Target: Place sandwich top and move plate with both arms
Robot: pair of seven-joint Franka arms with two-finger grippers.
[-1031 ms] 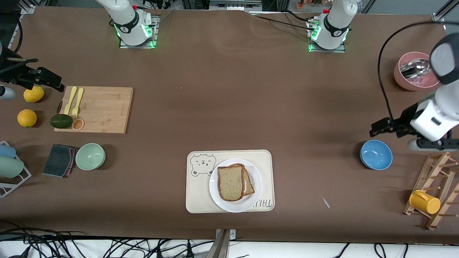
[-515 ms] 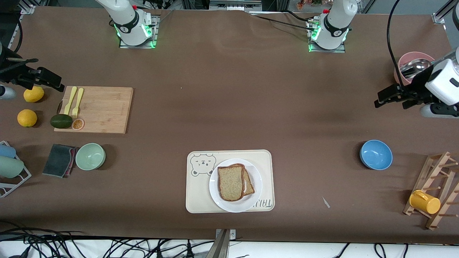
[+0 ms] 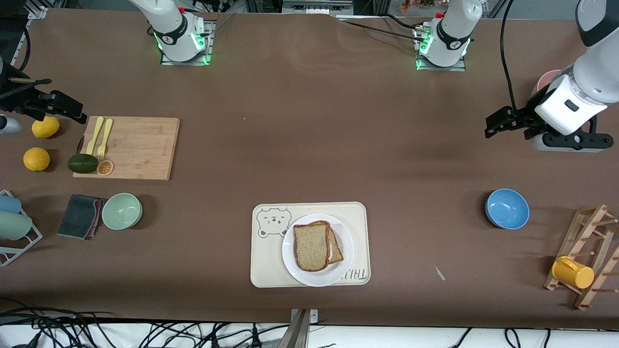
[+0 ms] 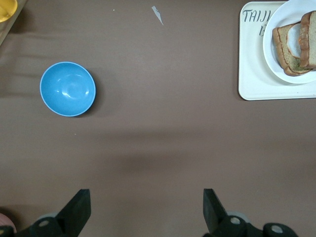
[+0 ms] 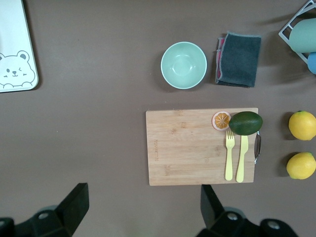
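The sandwich top [image 3: 311, 246], a speckled brown bread slice, lies on a lower toast slice [image 3: 337, 250] on the white plate [image 3: 316, 279]. The plate sits on the cream bear-print tray [image 3: 268, 270]. The left wrist view shows the sandwich top [image 4: 309, 37] and the plate [image 4: 270, 52] at its edge. My left gripper [image 3: 498, 124] [image 4: 146, 197] is open and empty, up over bare table between the pink bowl and the blue bowl. My right gripper [image 3: 65, 111] [image 5: 143, 192] is open and empty, waiting over the table beside the cutting board.
A blue bowl [image 3: 507, 208] and a wooden rack with a yellow cup [image 3: 572, 272] stand at the left arm's end. A pink bowl [image 3: 545, 81] is partly hidden by the left arm. A cutting board [image 3: 138, 147], a green bowl [image 3: 122, 210], a cloth and lemons lie at the right arm's end.
My left gripper has moved from beside the blue bowl toward the robots' bases, then a little toward the table's middle. The right arm, bread and plate have not moved.
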